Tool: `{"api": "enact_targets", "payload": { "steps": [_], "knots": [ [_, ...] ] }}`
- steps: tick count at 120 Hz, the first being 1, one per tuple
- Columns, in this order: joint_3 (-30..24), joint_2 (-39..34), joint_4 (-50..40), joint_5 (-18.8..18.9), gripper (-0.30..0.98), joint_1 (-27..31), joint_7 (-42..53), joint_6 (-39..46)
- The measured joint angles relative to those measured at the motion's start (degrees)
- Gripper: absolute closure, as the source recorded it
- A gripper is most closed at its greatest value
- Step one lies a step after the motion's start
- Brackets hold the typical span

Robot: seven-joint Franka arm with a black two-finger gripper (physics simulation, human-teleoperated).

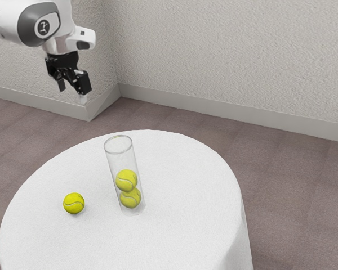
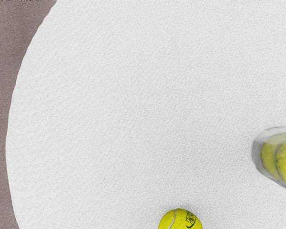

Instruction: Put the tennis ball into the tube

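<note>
The loose tennis ball (image 1: pixel 74 203) is supported by the white-covered table (image 1: pixel 180 230), outside the clear tube (image 1: pixel 119 160) and near it. Inside the tube, which is stood upright, two other tennis balls (image 1: pixel 126 180) are contained, one stacked on the other. The loose tennis ball is placed lower than the hand (image 1: pixel 72 91) and well apart from it; the hand's fingers are spread, with nothing gripped.

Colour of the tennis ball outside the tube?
Bright yellow-green with a pale seam; the ball shows best in the exterior view.
</note>
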Motion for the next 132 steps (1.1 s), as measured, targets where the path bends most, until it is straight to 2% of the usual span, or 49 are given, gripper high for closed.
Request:
{"api": "enact_targets", "payload": {
  "steps": [28, 41, 50, 62, 70, 116, 132],
  "knots": [
    [1.1, 1.8, 0.5, -0.9, 0.0, -1.5, 0.8, 0.9],
    [4.4, 4.8, 0.1, -1.6, 0.0, -4.5, 1.3, 2.0],
    [6.7, 8.1, -0.3, -1.9, 0.0, -4.2, 1.7, 4.3],
    [14.1, 9.6, -3.5, -3.1, 0.0, -4.5, 2.0, 8.0],
    [16.4, 9.8, -5.4, -3.9, 0.0, -4.6, 2.3, 10.3],
    [19.3, 16.4, -9.0, -9.9, 0.0, -6.2, 4.0, 21.6],
    [19.3, 21.2, -9.1, -13.9, 0.0, -4.9, 4.9, 24.3]
  ]
}}
